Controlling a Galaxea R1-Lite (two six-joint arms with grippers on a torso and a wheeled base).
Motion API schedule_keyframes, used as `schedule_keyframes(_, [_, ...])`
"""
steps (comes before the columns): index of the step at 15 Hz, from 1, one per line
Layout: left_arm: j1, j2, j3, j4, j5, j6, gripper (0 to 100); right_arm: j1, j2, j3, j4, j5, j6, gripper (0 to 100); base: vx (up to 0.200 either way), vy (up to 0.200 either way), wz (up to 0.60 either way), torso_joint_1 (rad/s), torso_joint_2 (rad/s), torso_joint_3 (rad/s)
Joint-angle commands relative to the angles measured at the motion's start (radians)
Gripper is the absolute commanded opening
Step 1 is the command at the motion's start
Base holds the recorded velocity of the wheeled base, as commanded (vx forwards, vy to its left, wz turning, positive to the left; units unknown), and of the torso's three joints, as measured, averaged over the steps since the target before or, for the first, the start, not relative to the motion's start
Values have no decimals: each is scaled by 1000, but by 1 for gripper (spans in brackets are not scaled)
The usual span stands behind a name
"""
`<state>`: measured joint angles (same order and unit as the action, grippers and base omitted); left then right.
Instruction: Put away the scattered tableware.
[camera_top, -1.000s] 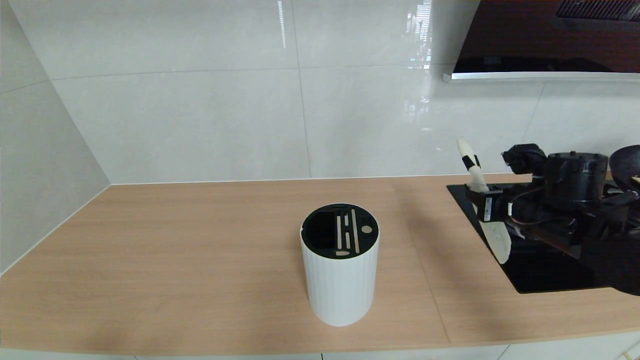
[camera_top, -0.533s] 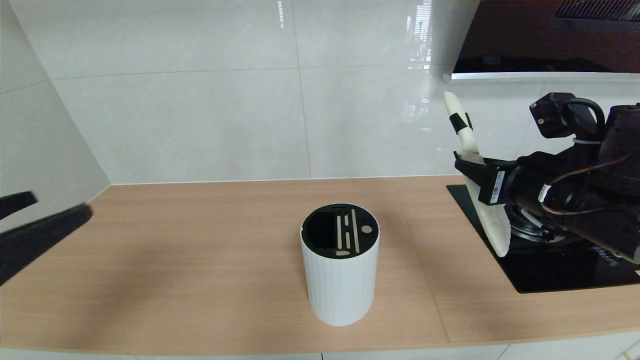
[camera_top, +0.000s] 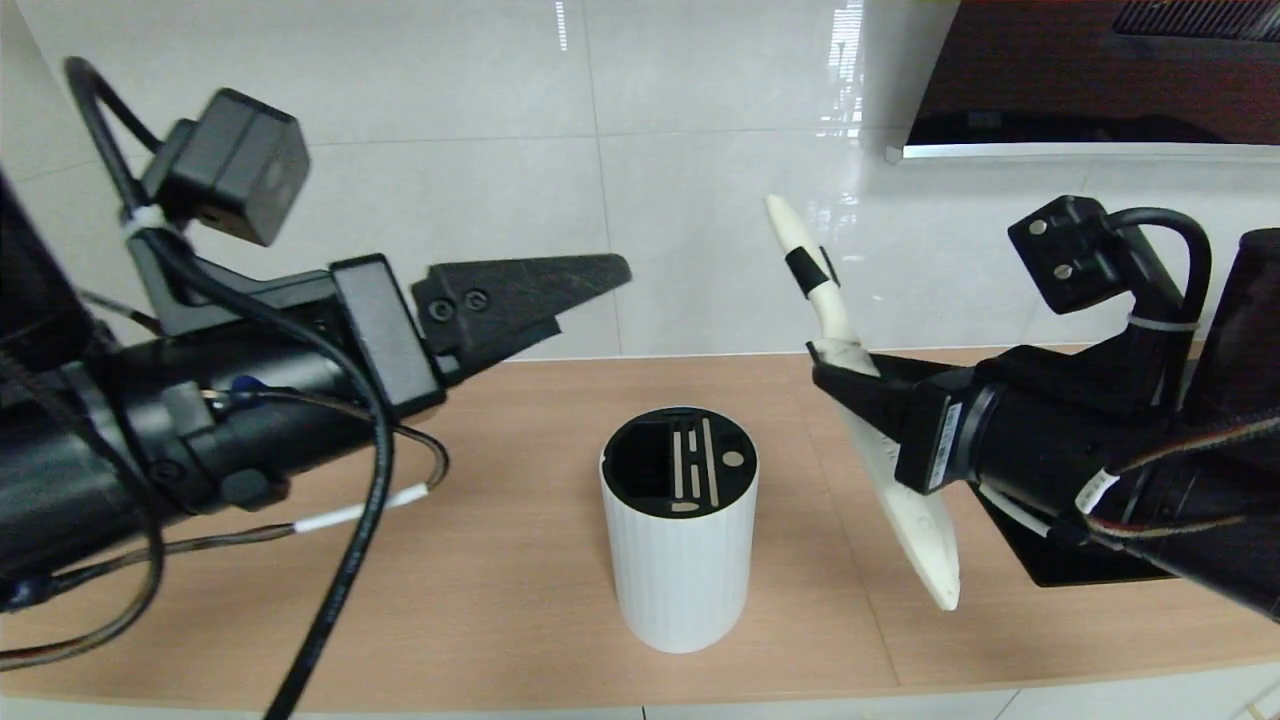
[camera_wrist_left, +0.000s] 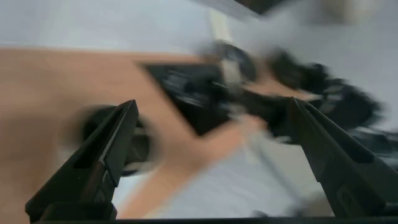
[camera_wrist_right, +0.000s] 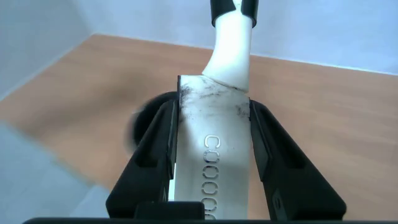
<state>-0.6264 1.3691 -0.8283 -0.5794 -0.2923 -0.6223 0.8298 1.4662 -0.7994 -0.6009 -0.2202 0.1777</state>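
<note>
A white knife (camera_top: 910, 510) hung in the air above the wooden countertop (camera_top: 480, 570), pinched across the top of its blade by the right gripper (camera_top: 842, 376). The jaws were pressed against both edges of the blade, one to each side, just below the point where the pale handle began. The knife was steeply tilted: its handle, ringed by a black band, rose toward the tiled wall (camera_top: 450, 200), while the tip pointed down at the counter without touching it. In the right wrist view the knife (camera_wrist_right: 214, 130) carried dark smudges near the handle, between the two black fingers (camera_wrist_right: 155, 149).

A white ribbed cylindrical holder (camera_top: 680, 570) stood upright near the middle of the counter, its black top cut with a square opening and several narrow slots. The knife was to the holder's right, near it but apart from it.

The left gripper (camera_top: 590, 290) was raised above the counter on the holder's left, well clear of it, with its jaws spread wide apart and nothing between them, as the left wrist view showed (camera_wrist_left: 211, 162).

A black cooktop (camera_top: 1060, 565) was set into the counter behind the right arm, and a dark range hood (camera_top: 1100, 80) hung on the wall above it.
</note>
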Motion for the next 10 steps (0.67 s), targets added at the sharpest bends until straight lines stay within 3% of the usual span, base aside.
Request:
schedule_keyframes(1, [-53, 120, 8, -45, -2, -4, 100, 88, 46, 2, 0, -1, 36, 0, 0, 0, 0, 0, 0, 0])
schedule_keyframes(4, [-87, 212, 32, -165, 2, -8, 100, 124, 68, 12, -8, -1, 40, 0, 0, 0, 0, 0, 0, 0])
schedule_keyframes(7, [-108, 291, 54, -304, 58, -7, 100, 147, 79, 14, -10, -2, 40, 0, 0, 0, 0, 0, 0, 0])
schedule_keyframes(10, [-118, 311, 49, -321, 98, -5, 100, 170, 79, 23, -10, -1, 42, 0, 0, 0, 0, 0, 0, 0])
